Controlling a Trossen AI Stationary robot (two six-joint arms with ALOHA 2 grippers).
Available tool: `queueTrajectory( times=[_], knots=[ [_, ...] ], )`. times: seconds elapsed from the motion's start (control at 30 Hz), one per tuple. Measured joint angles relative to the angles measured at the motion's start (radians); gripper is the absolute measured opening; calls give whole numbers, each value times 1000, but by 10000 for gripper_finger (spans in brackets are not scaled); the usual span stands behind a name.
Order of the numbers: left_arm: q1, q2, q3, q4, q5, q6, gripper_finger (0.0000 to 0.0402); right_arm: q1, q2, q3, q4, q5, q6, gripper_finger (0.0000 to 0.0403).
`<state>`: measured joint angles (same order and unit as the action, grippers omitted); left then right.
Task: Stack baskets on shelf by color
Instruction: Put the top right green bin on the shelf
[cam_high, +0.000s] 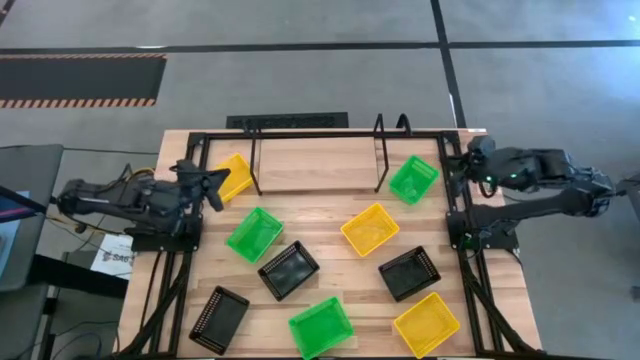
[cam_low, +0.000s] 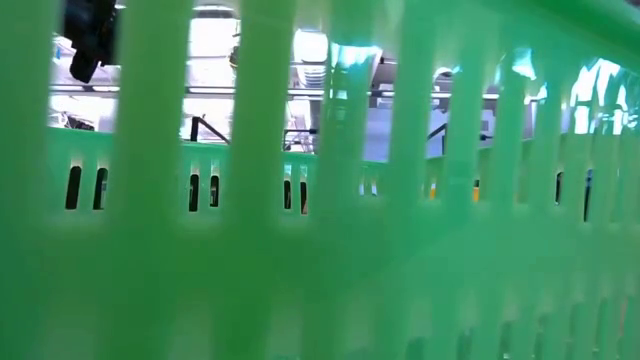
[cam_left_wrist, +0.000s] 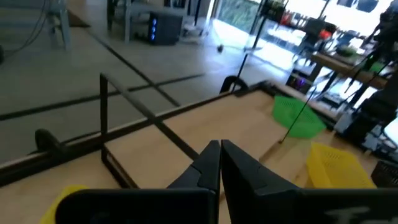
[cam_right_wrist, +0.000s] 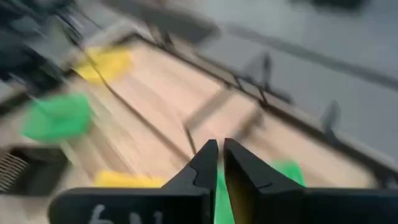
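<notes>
My left hand (cam_high: 213, 183) sits at the tabletop's (cam_high: 330, 215) left edge, fingers pressed together on nothing. A yellow basket (cam_high: 233, 176) lies just beside its tips, at the left end of the shelf (cam_high: 315, 163), whose board is bare. A green basket (cam_high: 254, 233) lies near it, toward the tabletop's middle, and past that a black basket (cam_high: 289, 270), another yellow basket (cam_high: 370, 229) and the rest lie scattered.

My right hand (cam_high: 470, 160) hangs at the right edge with its fingers a narrow gap apart, gripping nothing I can see. A second green basket (cam_high: 413, 179) lies just beside it, at the shelf's right end.

The low view is filled by the mesh wall (cam_low: 330, 250) of a green basket, hiding nearly everything behind; my right wrist view is smeared.
</notes>
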<state>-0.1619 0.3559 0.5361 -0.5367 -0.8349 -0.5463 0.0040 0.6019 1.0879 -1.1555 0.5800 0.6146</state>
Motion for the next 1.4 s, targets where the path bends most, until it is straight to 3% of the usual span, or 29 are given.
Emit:
queueTrajectory(
  times=[0.27, 0.53, 0.77, 1.03, 1.2, 1.4],
  knots=[
    [0, 41, 20, -12, 0, -25, 0, 0, 153, -6, -391, -20, 322, 136],
    [0, 41, 20, -13, 56, -40, 0, -61, 187, -106, -383, -25, 346, 206],
    [0, 41, 20, -13, 63, -42, 0, -246, 123, -232, -281, -92, 243, 212],
    [0, 41, 20, -13, 63, -83, 0, -582, 84, -364, -39, -326, 33, 212],
    [0, 41, 20, -13, 63, -87, 0, -763, 162, -385, 110, -450, -89, 212],
    [0, 41, 20, -13, 63, -87, 0, -897, 322, -385, 185, -516, -229, 211]
  ],
)
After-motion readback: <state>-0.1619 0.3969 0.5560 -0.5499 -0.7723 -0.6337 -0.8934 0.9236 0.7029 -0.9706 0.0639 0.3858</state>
